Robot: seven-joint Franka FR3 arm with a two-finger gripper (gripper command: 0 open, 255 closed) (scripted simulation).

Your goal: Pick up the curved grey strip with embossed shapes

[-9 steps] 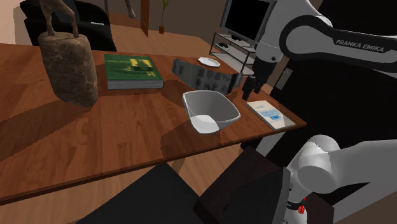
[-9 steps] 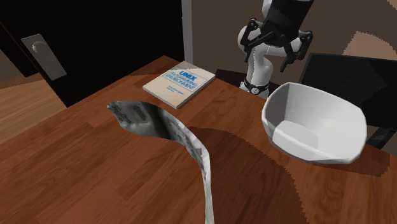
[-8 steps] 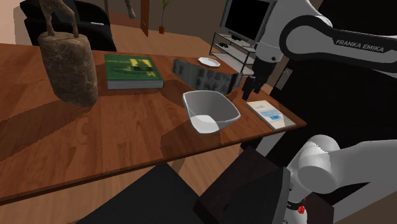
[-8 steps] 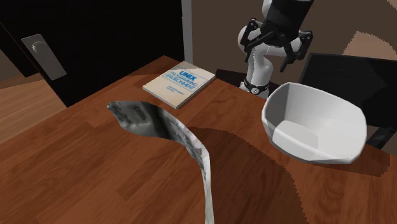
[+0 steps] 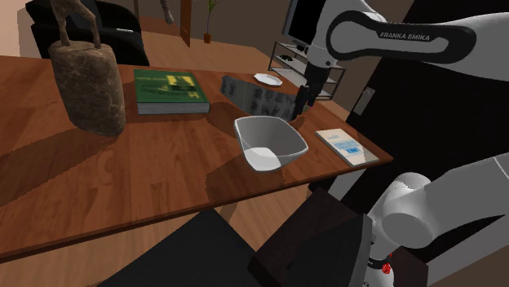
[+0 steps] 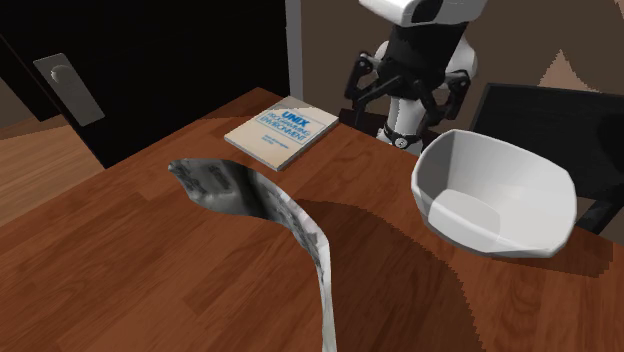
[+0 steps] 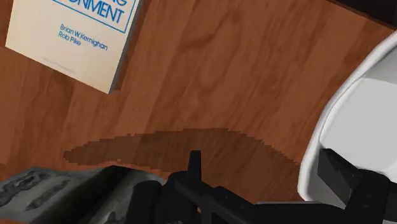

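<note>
The curved grey strip (image 5: 259, 98) with embossed shapes stands on its edge on the wooden table, between the green book and the white bowl. In the second exterior view the strip (image 6: 262, 206) curls from the table's middle toward the camera. My black gripper (image 5: 303, 99) hangs open just off the strip's end on the shoulder view's right, above the table. In the wrist view the strip (image 7: 60, 191) lies beside the left finger, outside the open gripper (image 7: 264, 175), which holds nothing. Seen from across the table, the gripper (image 6: 405, 95) hovers between the white book and the bowl.
A white bowl (image 5: 270, 143) sits close in front of the strip, right by the gripper. A white UNIX book (image 6: 282, 130) lies near the table's corner. A green book (image 5: 170, 90), a tall brown statue (image 5: 88, 84) and a small plate (image 5: 267, 79) stand farther off.
The arm has swung toward the shoulder view's left and come lower, bringing the open gripper from beside the white book to the strip's end.
</note>
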